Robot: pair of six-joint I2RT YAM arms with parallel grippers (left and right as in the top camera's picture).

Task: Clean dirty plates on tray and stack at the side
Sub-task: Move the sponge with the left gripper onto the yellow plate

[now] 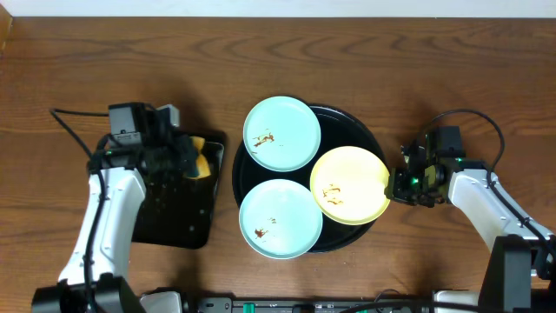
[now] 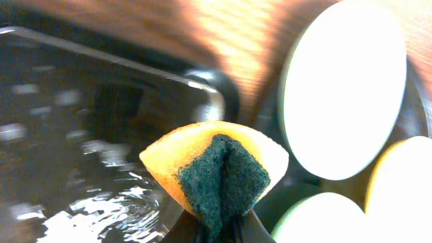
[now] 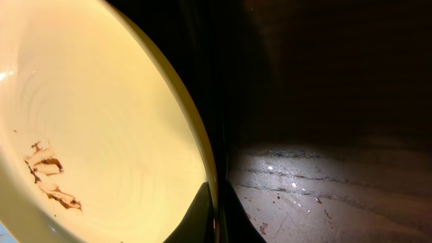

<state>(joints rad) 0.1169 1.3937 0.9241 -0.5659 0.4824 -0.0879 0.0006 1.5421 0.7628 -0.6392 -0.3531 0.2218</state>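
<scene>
Toward the middle of the bench, nearer its front edge than its far one: round black tray, carrying all three plates. Far turquoise plate on the tray's far-left part, overhanging the rim, with a small brown smear near its centre. Near turquoise plate on the near-left part, also reaching past the rim toward the front edge, with a smaller smear. Yellow plate on the tray's right part, packed close against both turquoise ones, its right edge sticking out over the rim; brown smears clear in the right wrist view.

At that right edge: right gripper, closed on the yellow plate's rim, one finger inside the rim and one outside, seen from the wrist as two dark fingers pinching the pale edge.

Toward the left edge of the bench: rectangular black tray, just beside the round one, glossy and speckled with bright glints. Over its far-right corner: left gripper, clamped on a folded sponge, yellow outside, dark green scouring face pressed together inside the fold. Sponge clear of all plates, with the far turquoise plate nearest to it.
</scene>
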